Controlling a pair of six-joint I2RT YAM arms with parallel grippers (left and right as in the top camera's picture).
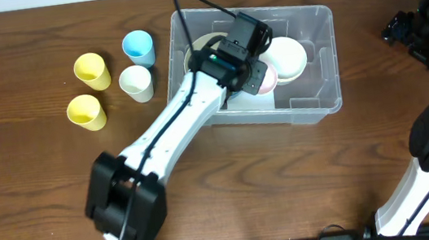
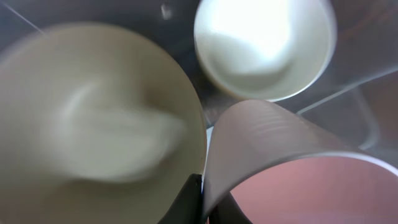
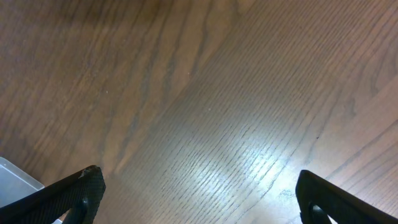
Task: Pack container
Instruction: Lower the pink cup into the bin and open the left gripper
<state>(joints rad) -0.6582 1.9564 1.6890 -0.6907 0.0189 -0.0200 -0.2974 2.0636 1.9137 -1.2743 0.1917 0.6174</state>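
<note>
Wood table (image 1: 28,208) fills the overhead view. We see the left arm run from the near edge up into the container (image 1: 312,112), which sits centre-far on the table. Left gripper (image 2: 205,202) is inside it, pinched on the rim of a pink cup (image 2: 298,193). Cream bowl (image 2: 93,124) is just beside, white bowl (image 2: 261,43) beyond. Left of the container stand two yellow cups (image 1: 91,69) (image 1: 85,111), a white cup (image 1: 136,83) and a blue cup (image 1: 138,46). Right gripper (image 3: 199,186) hangs over the wood at far right, fingers wide apart.

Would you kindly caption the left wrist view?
Left jaws pinching a pink cup beside a cream bowl and white bowl.
</note>
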